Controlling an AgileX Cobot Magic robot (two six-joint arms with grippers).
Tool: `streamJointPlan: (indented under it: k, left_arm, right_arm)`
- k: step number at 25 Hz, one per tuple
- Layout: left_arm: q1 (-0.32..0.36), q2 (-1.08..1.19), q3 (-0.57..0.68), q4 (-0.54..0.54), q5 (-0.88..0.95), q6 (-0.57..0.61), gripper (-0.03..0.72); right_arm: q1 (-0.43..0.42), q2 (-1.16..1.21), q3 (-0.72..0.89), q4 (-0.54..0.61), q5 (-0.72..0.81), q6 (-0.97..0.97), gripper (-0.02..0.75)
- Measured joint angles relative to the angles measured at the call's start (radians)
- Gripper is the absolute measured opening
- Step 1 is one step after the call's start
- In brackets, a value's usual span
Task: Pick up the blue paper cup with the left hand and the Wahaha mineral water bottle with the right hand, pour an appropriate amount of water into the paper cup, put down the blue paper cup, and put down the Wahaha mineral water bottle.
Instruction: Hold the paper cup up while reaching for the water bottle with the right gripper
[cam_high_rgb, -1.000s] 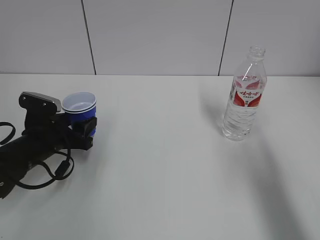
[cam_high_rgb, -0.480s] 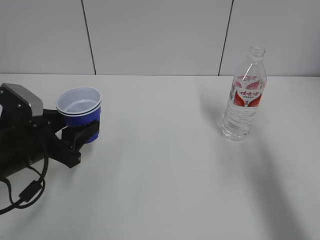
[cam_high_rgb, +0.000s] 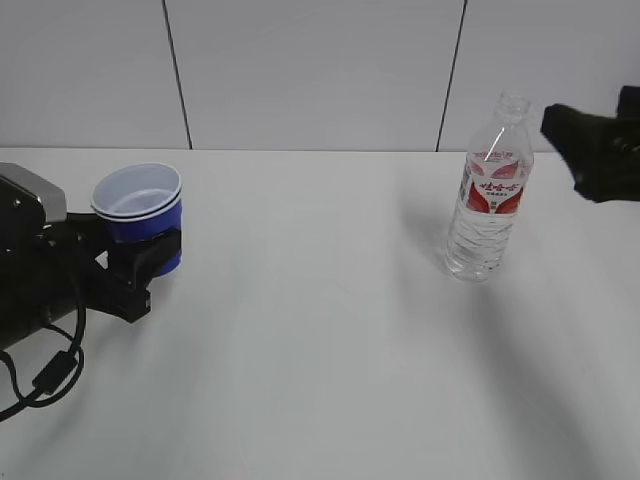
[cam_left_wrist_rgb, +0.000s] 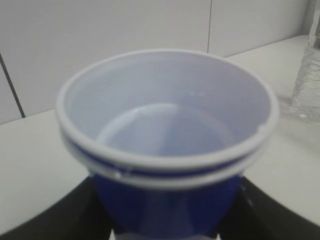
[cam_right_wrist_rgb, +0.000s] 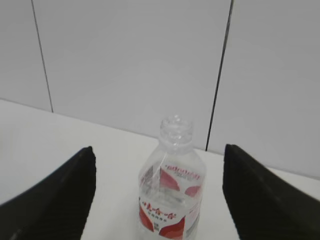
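Note:
The blue paper cup (cam_high_rgb: 140, 212), white inside and empty, is held upright in my left gripper (cam_high_rgb: 145, 255), lifted off the white table at the left. It fills the left wrist view (cam_left_wrist_rgb: 167, 145), with the black fingers (cam_left_wrist_rgb: 55, 220) closed on its blue wall. The Wahaha mineral water bottle (cam_high_rgb: 488, 195) stands upright and uncapped at the right of the table, with clear water inside. My right gripper (cam_high_rgb: 590, 150) is open, coming in from the right edge near the bottle's neck. In the right wrist view the bottle (cam_right_wrist_rgb: 170, 190) stands between and beyond the two spread fingers (cam_right_wrist_rgb: 60, 195).
The white table (cam_high_rgb: 320, 340) runs back to a grey panelled wall (cam_high_rgb: 310, 70). Loose black cables (cam_high_rgb: 45, 375) hang from the left arm at the left front. The bottle's edge (cam_left_wrist_rgb: 309, 80) shows at the right of the left wrist view.
My left gripper has lifted the cup and drawn it left. My right gripper has come into the exterior view from the right, near the bottle's top.

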Motion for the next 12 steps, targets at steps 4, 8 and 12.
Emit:
streamJointPlan:
  k: [4, 8, 12]
  left_arm:
    - [0.0, 0.0, 0.0, -0.002, 0.0, 0.0, 0.428]
    - [0.0, 0.0, 0.0, -0.002, 0.0, 0.0, 0.428]
    - [0.0, 0.0, 0.0, -0.002, 0.0, 0.0, 0.428]
  right_arm:
    - [0.0, 0.102, 0.0, 0.017, -0.035, 0.0, 0.575]
    - [0.0, 0.152, -0.002, 0.041, -0.068, 0.0, 0.512]
    - [0.0, 0.178, -0.002, 0.015, -0.088, 0.0, 0.489]
